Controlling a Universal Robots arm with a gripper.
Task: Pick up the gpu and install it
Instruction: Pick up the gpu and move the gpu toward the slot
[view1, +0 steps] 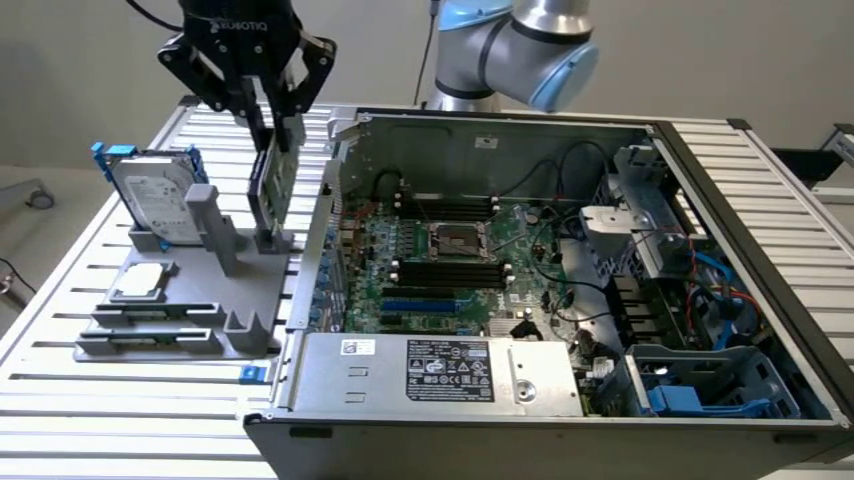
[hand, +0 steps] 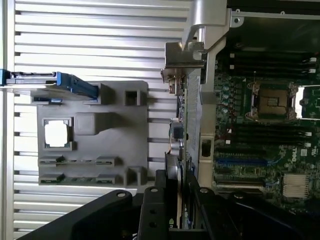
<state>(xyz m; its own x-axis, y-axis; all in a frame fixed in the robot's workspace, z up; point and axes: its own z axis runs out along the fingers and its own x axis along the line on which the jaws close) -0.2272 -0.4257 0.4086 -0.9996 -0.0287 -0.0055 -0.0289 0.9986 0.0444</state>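
The gripper has its fingers closed on the top edge of the gpu. The card hangs upright from the gripper, lifted out of the grey holder.

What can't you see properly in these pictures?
1. The gpu: edge-on in the wrist view, so its face is hidden.
2. The gripper: its upper part is cut off by the exterior view's top edge.
3. The power supply label: print too small to read.
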